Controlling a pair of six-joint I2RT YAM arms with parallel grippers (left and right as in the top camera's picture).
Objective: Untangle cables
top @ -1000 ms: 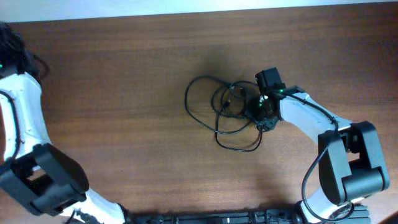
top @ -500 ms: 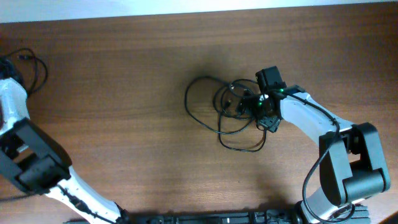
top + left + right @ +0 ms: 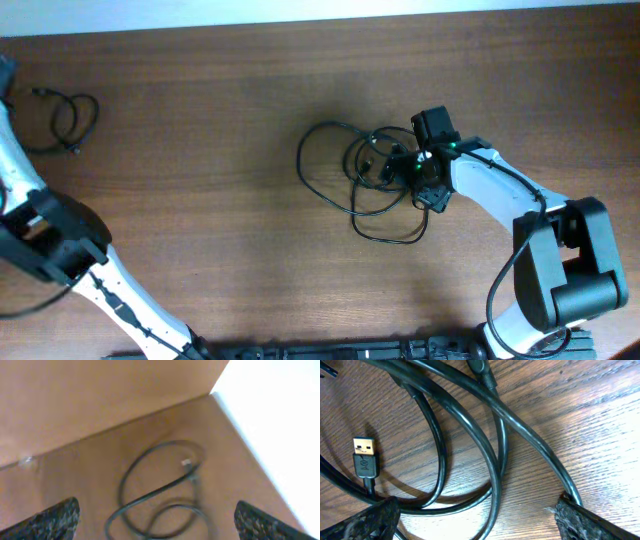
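A freed cable (image 3: 60, 118) now lies alone at the upper left of the bench (image 3: 200, 230). The left fingers (image 3: 55, 520) are spread and lifted clear of it, so one strand looks sorted. The tangle (image 3: 375, 175) sits centre-right, where the right fingers (image 3: 370, 520) are spread over crossed loops beside a USB plug (image 3: 364, 455).

1. A brown wooden table (image 3: 200, 230) with fine, straight grain fills nearly the whole overhead view.
2. Beyond its far edge runs a bright white strip (image 3: 300, 10), featureless.
3. The light is even, and the shadows on the wood are soft.
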